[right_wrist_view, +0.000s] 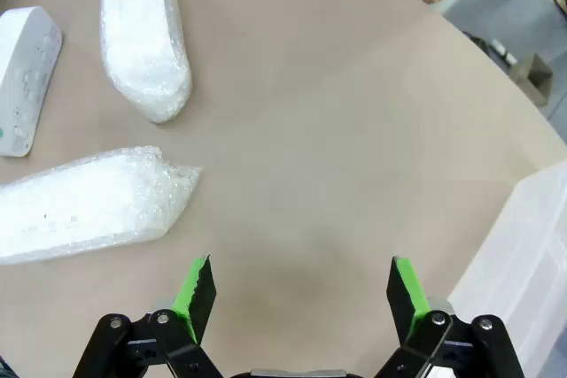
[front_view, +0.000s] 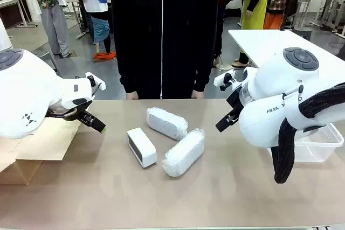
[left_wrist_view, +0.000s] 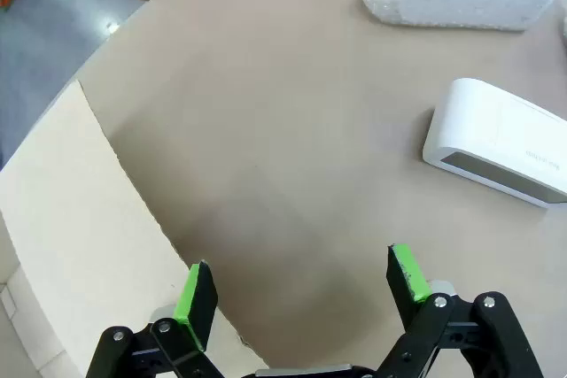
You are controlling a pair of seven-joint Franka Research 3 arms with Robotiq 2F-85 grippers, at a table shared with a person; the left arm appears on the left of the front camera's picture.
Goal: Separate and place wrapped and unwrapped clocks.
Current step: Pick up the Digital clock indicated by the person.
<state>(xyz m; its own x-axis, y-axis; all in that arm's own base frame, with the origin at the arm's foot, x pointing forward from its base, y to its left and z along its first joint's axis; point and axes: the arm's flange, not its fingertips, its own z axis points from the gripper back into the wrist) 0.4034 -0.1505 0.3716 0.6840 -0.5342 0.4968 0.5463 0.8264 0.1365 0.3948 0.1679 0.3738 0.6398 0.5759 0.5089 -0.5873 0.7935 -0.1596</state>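
Brown tabletop (front_view: pixel 242 187) carries all three clocks close together near its middle. The bare white clock (front_view: pixel 141 147), with its dark face, sits leftmost. One foam-wrapped bundle (front_view: pixel 166 123) lies just behind it toward the far edge, and a second wrapped bundle (front_view: pixel 184 152) lies just to its right; none is lifted yet. The left gripper (left_wrist_view: pixel 303 285) hovers near the table's left edge, jaws spread wide and empty, aimed toward the bare white clock. The right gripper (right_wrist_view: pixel 301 282) hangs equally spread and empty to the right of the bundles. A cardboard box (front_view: pixel 46 141) sits at the left edge and a clear plastic bin (front_view: pixel 318 144) at the right edge; which kind goes where I cannot tell. A person's hand (front_view: pixel 132 95) rests at the far edge. The first pick looks pending: best to straddle one item across its narrow width at mid-length, descend straight so neighbours aren't nudged, and squeeze soft wrap gently.
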